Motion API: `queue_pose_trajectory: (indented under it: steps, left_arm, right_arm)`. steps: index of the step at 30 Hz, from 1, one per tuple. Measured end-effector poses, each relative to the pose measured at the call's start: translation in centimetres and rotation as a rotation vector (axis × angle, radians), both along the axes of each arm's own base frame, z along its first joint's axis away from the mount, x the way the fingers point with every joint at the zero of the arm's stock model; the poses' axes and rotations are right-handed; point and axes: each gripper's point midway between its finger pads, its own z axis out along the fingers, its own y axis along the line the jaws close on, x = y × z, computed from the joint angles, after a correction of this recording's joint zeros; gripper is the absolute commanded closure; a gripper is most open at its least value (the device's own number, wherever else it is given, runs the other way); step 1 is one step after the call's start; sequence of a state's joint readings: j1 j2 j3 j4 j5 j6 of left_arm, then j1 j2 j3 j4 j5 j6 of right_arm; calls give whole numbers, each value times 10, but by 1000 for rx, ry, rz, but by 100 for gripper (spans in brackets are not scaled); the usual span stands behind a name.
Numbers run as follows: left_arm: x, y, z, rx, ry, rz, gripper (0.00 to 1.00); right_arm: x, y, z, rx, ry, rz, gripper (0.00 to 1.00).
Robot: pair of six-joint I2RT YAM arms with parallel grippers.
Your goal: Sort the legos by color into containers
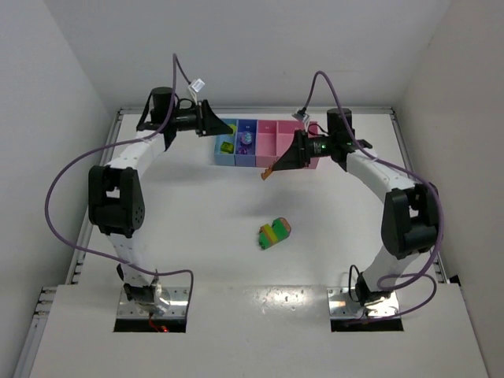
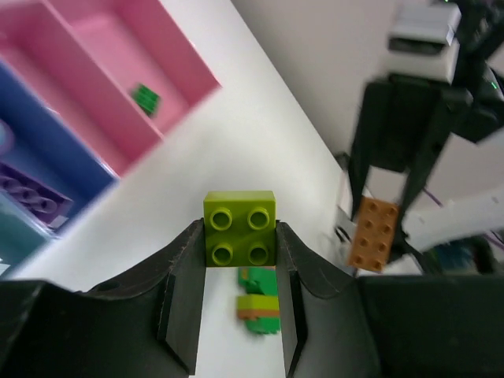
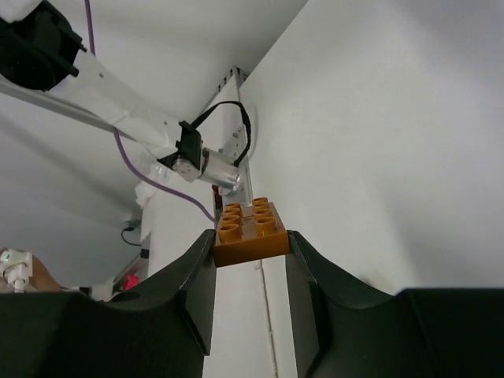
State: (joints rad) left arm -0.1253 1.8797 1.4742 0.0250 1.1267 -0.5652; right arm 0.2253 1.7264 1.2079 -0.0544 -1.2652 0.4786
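Note:
My left gripper (image 1: 223, 129) (image 2: 240, 236) is shut on a lime green four-stud lego (image 2: 240, 228), held above the table beside the containers (image 1: 256, 159). My right gripper (image 1: 272, 170) (image 3: 250, 240) is shut on an orange lego (image 3: 250, 232), in the air in front of the pink bins; the lego also shows in the top view (image 1: 268, 173) and the left wrist view (image 2: 373, 234). A striped green, yellow and orange clump (image 1: 274, 233) (image 2: 258, 303) lies on the table's middle. A small green lego (image 2: 145, 98) lies in a pink bin (image 2: 189, 47). A purple lego (image 2: 31, 197) lies in the blue-purple bin (image 2: 55, 142).
The four bins stand in a row at the back of the table, light blue (image 1: 218, 150) leftmost, and something yellow-green (image 1: 226, 146) shows at that bin. White enclosure walls close in the table on three sides. Purple cables loop over both arms.

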Motion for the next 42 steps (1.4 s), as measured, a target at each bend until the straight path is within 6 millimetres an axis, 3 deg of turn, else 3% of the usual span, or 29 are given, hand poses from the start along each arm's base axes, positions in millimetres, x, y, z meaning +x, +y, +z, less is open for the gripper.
queue_pose_trajectory:
  steps: [2, 6, 10, 13, 15, 23, 24, 29, 32, 36, 42]
  left_arm:
    - [18, 13, 10, 10, -39, 62, 83]
    - [38, 16, 12, 84, -88, 157, 83]
    - [70, 16, -6, 250, -121, 308, 78]
    - [89, 22, -31, 412, -116, 432, 71]
    - [97, 24, -45, 505, -111, 488, 62]
    - [106, 30, -88, 757, -95, 601, 33]
    - [107, 32, -90, 775, -92, 614, 22]
    - [110, 45, -94, 836, -83, 679, 16]
    - [111, 45, -90, 809, -73, 679, 16]
    - [97, 34, -70, 680, -60, 610, 14]
    - [82, 53, 11, 521, -145, 632, 13]
  right_arm:
    - [-2, -4, 6, -1, -28, -3, 98]
    - [-4, -5, 5, -17, -50, -8, 98]
    - [1, -8, 1, -45, -52, -35, 98]
    - [10, -8, 7, -60, -89, -55, 98]
    - [16, -8, 12, -65, -117, -66, 98]
    - [36, -12, 19, -90, -176, -111, 98]
    - [38, -13, 18, -93, -176, -116, 98]
    - [52, -17, 11, -119, -175, -152, 98]
    - [69, -18, 5, -148, -184, -189, 98]
    - [113, -17, -3, -211, -230, -267, 98]
    - [179, -15, -30, -331, -300, -377, 98]
